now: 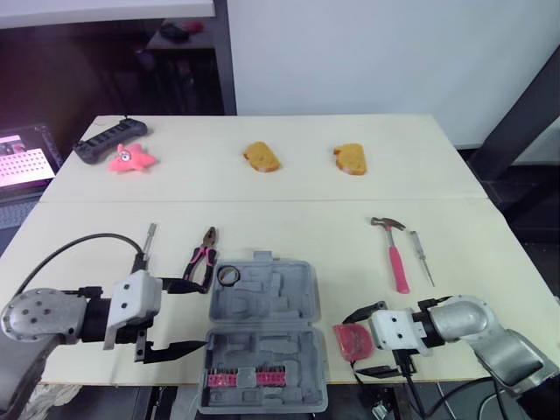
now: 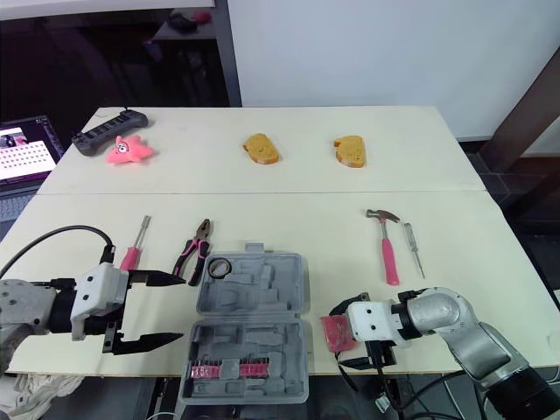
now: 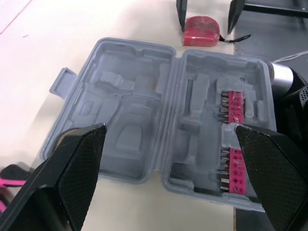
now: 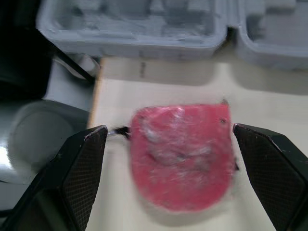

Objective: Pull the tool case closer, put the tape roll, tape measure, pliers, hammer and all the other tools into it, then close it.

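Observation:
The grey tool case (image 1: pixel 262 328) lies open at the table's front edge, with pink bit holders (image 1: pixel 247 378) in its near half. A black tape roll (image 1: pixel 228 276) rests at its far left corner. Just left of that lie the pink-handled pliers (image 1: pixel 201 260) and a screwdriver (image 1: pixel 145 250). The hammer (image 1: pixel 395 254) and a thin screwdriver (image 1: pixel 423 256) lie to the right. My left gripper (image 1: pixel 203 317) is open beside the case's left side. My right gripper (image 1: pixel 354 343) is open, its fingers either side of the red tape measure (image 4: pixel 180 154).
Two brown bread-like pieces (image 1: pixel 262 157) (image 1: pixel 350 159), a pink star toy (image 1: pixel 131 158) and a black power strip (image 1: pixel 109 140) lie at the back of the table. A laptop screen (image 1: pixel 22 157) stands off the left side. The case's near half overhangs the front edge.

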`<state>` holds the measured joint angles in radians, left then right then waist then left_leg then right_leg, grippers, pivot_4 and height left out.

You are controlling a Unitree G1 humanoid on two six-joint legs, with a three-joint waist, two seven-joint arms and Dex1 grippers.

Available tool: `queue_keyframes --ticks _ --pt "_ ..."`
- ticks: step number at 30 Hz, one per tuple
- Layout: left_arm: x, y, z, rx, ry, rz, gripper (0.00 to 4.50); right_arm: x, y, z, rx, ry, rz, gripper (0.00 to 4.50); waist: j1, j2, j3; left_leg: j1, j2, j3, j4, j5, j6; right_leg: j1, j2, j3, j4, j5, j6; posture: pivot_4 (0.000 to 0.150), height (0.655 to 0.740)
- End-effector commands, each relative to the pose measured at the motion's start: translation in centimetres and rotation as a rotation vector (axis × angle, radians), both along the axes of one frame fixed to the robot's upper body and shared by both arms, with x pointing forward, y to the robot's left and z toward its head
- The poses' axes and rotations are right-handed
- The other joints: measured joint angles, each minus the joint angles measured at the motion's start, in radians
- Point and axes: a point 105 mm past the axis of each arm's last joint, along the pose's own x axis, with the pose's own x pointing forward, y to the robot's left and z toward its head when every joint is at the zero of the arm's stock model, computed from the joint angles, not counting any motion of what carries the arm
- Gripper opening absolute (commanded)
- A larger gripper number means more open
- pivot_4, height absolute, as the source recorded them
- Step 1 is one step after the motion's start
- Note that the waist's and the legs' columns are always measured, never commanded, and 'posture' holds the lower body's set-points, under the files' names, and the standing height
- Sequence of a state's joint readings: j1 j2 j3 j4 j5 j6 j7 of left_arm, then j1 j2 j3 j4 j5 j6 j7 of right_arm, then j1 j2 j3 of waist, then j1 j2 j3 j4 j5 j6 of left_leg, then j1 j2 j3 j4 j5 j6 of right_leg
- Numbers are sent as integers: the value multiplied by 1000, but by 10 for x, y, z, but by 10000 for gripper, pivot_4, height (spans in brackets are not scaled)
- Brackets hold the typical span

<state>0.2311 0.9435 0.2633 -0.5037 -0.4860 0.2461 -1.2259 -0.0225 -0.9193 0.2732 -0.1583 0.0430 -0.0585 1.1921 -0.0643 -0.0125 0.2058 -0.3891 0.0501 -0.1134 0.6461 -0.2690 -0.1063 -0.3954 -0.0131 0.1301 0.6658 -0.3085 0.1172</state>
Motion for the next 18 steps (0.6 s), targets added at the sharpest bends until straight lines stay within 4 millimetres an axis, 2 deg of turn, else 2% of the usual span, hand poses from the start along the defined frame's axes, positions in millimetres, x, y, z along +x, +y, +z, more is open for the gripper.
queue_keyframes --ticks 1,8,11,12,14,18 --pt "1 2 10 14 -55 -6 45000 2 5 -2 1 -18 -5 44304 0 0 0 0 0 0 0 0 0 0 0 0 0 0 0 1500 7400" --pt "1 1 8 14 -56 -7 45000 4 5 -7 -21 4 -46 44304 -2 0 0 0 0 0 0 0 0 0 0 0 0 0 0 1500 7400" --pt "1 1 7 15 -54 -9 45000 7 5 -5 -20 0 -63 36668 -2 0 0 0 0 0 0 0 0 0 0 0 0 0 0 1500 7400" --pt "1 2 7 16 -52 -9 45000 8 5 -3 -22 -8 -66 31379 -2 0 0 0 0 0 0 0 0 0 0 0 0 0 0 1500 7400" --pt "0 3 6 18 -48 -8 45000 10 4 0 -26 -15 -68 30141 -1 0 0 0 0 0 0 0 0 0 0 0 0 0 0 1500 7400" --pt "1 7 5 24 -45 3 45000 12 8 23 13 14 -98 30141 -2 0 0 0 0 0 0 0 0 0 0 0 0 0 0 1500 7400"
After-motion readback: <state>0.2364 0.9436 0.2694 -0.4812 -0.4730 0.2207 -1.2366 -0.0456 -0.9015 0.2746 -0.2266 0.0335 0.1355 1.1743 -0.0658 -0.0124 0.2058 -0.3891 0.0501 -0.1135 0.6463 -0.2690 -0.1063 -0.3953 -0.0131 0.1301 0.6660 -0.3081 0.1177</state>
